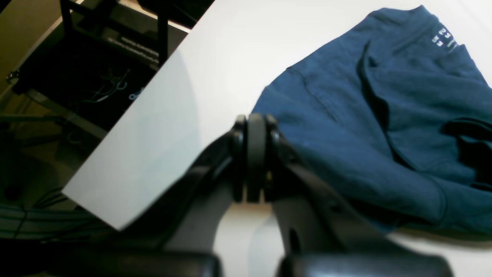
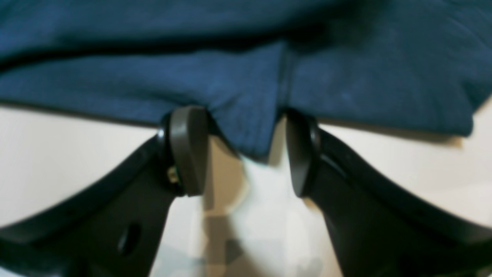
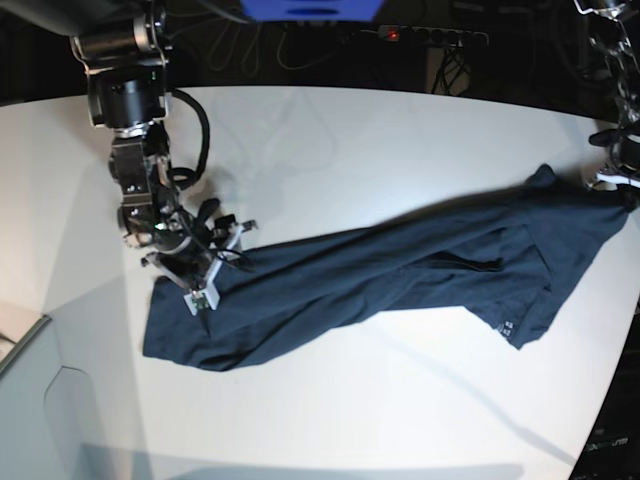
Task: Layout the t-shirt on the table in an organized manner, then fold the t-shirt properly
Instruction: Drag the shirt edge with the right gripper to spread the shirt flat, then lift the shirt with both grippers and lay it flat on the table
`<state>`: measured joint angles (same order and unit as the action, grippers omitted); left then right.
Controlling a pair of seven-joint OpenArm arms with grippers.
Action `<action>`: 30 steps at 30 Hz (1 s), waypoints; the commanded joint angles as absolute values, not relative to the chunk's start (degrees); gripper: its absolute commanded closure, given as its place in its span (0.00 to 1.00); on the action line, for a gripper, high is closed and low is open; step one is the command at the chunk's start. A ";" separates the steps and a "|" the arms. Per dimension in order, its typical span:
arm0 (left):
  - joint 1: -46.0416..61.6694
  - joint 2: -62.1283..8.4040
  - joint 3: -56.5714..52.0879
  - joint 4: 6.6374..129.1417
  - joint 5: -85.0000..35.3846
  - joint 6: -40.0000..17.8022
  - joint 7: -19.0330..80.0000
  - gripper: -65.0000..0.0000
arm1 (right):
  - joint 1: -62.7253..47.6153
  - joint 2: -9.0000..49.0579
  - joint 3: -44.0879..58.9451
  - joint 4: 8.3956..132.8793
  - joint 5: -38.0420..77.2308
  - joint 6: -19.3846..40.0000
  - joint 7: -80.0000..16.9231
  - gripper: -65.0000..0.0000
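Observation:
The navy t-shirt (image 3: 400,270) lies stretched in a long, wrinkled band across the white table (image 3: 350,130), from lower left to right. Its white label mark (image 3: 503,324) shows near the right end. My right gripper (image 3: 190,275) sits at the shirt's left end. In the right wrist view it (image 2: 244,127) is open, with a point of the t-shirt (image 2: 230,77) hem hanging between its fingers over the table (image 2: 57,154). My left gripper (image 1: 255,123) is shut, pads together, on the t-shirt (image 1: 365,127) edge, well away from the label mark (image 1: 444,38). In the base view the left gripper (image 3: 615,175) is at the far right.
The table (image 1: 215,57) edge runs diagonally in the left wrist view, with a dark frame and cables (image 1: 88,65) below it. Behind the table are cables and a power strip (image 3: 430,35). The curved table edge passes close to the shirt's right end.

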<state>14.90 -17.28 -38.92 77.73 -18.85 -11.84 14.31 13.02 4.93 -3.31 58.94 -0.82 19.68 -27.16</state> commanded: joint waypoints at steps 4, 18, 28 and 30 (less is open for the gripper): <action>14.90 -18.42 -39.43 78.81 -19.03 -11.74 12.62 1.00 | 13.41 4.97 -3.21 59.74 -0.31 19.21 -27.30 0.70; 15.08 -17.10 -39.43 79.08 -19.21 -11.74 12.88 1.00 | 1.01 5.23 -3.21 82.24 -0.13 19.21 -27.65 1.00; 18.24 -15.96 -39.60 82.86 -19.47 -11.74 12.88 1.00 | -15.16 3.30 4.53 106.68 -0.13 19.03 -27.47 1.00; 18.15 -15.96 -39.43 82.33 -19.30 -11.74 12.88 1.00 | -17.80 3.30 5.93 109.41 -0.13 19.12 -27.30 1.00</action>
<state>18.33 -14.87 -39.09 81.62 -19.11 -11.86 14.44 -17.87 3.03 5.65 108.62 -0.25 19.27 -28.25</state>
